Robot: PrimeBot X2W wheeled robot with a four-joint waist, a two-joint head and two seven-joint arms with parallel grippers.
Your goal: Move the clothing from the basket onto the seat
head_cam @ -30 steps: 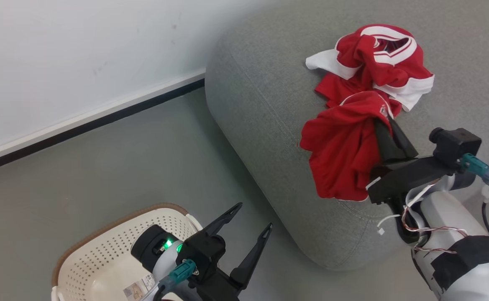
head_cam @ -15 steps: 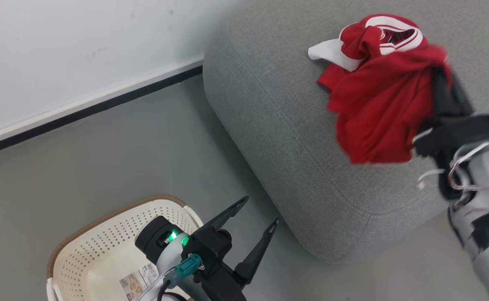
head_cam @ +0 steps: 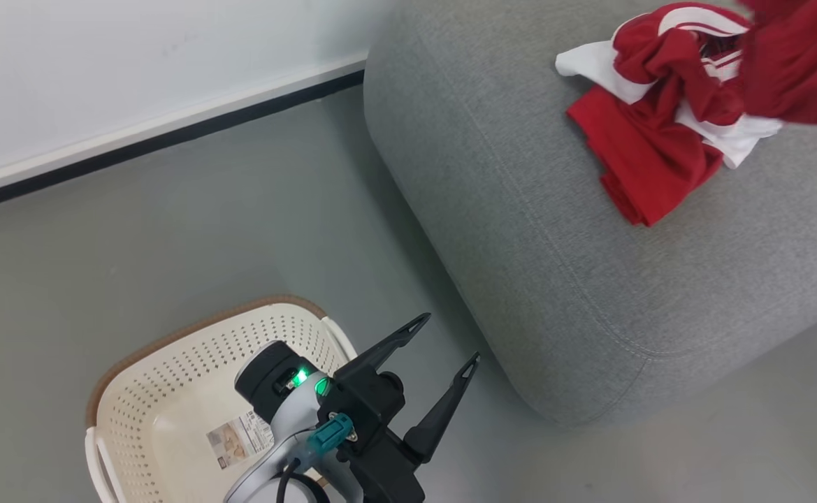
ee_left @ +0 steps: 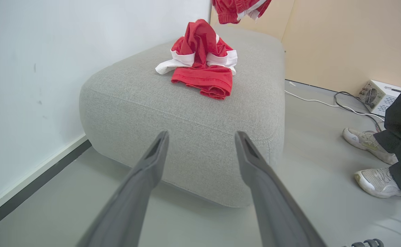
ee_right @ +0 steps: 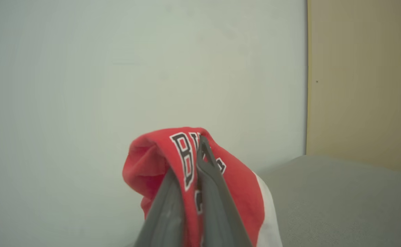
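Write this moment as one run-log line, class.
right claw: shut on hanging garment above seat | left claw: open, empty | on seat: crumpled garment | basket: no clothing seen

Bare floor (head_cam: 170, 230) lay open across the middle left of the head view, between the wall (head_cam: 100, 63) at the top left and the basket (head_cam: 170, 377) at the bottom left. The left gripper (head_cam: 450, 337), fingers spread, overhung the basket's right rim. The seat (head_cam: 520, 265) took up the right side. Its near half was bare, a heap of clothing (head_cam: 653, 147) sat at the upper right, and a hanging garment (head_cam: 799, 70) covered the top right corner. In the left wrist view, a person's shoes (ee_left: 375, 180), cables (ee_left: 306, 100) and a small box (ee_left: 380, 97) crowded the floor at the right edge.
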